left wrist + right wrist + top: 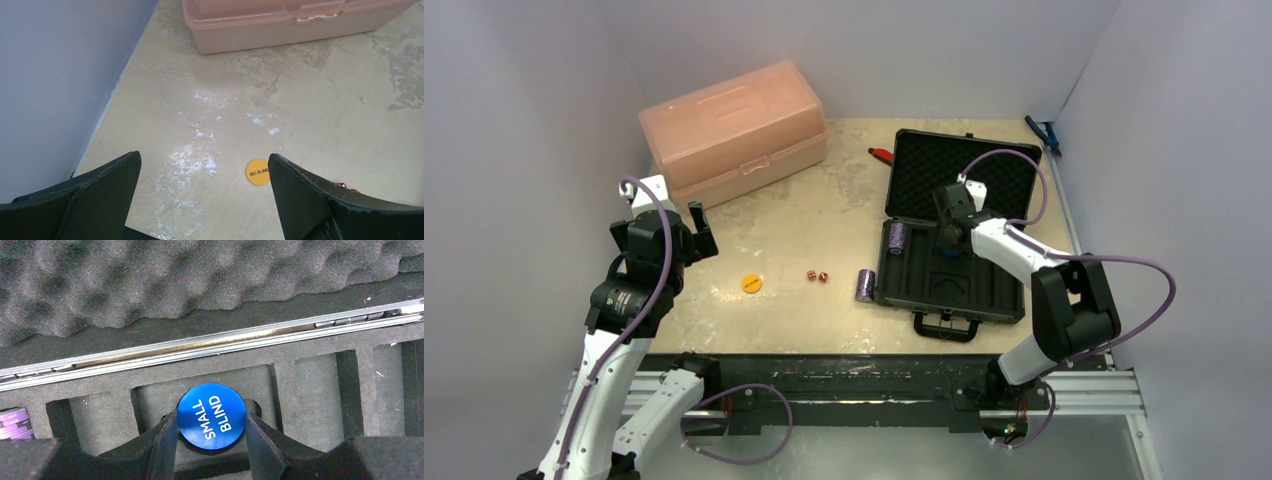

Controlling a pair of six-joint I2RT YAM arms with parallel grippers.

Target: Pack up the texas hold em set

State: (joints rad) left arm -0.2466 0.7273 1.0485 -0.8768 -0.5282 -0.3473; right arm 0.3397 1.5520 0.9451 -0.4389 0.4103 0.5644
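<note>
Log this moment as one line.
right fingers: hold blue disc at case slot | left fingers: open | orange disc: on table

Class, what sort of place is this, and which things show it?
Likely a robot lab cell: white walls box in a worn table, two arms stand on a metal rail, a foam-lined case lies open.

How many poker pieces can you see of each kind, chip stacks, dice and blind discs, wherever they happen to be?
Purple chip stacks: 2
Red dice: 2
Orange BIG BLIND disc: 1
Blue SMALL BLIND disc: 1
Total: 6
</note>
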